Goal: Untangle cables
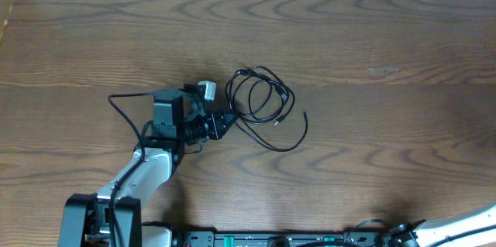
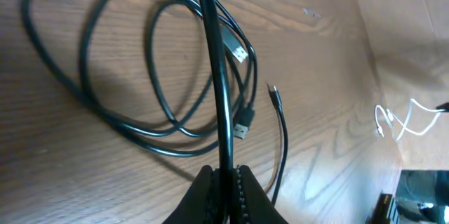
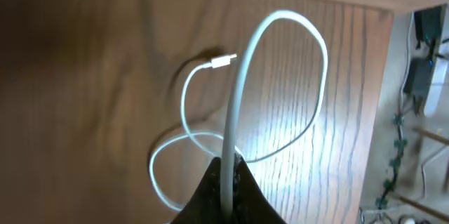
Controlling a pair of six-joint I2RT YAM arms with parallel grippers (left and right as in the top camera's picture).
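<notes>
Closest in, the left tool (image 2: pixel 226 180) is pressed together on one strand of the black cable (image 2: pixel 219 90). The cable's loops lie mid-counter (image 1: pixel 372 30), with broad bare wood on every side but the left. The right tool (image 3: pixel 228 175) pinches the white cable (image 3: pixel 233 112), which loops above wood near a counter edge. Overhead, the right arm (image 1: pixel 465 224) is cut off at the lower corner.

The wooden table (image 1: pixel 387 30) is dark brown with a bold grain. At its middle in the overhead view a black cable (image 2: pixel 219 97) lies in loose overlapping loops. Two USB plugs (image 2: pixel 238 52) rest at the coil's 3 o'clock edge, and a free tail curves out toward 4 o'clock. Whether the white cable (image 3: pixel 230 112) touches the wood cannot be told.
</notes>
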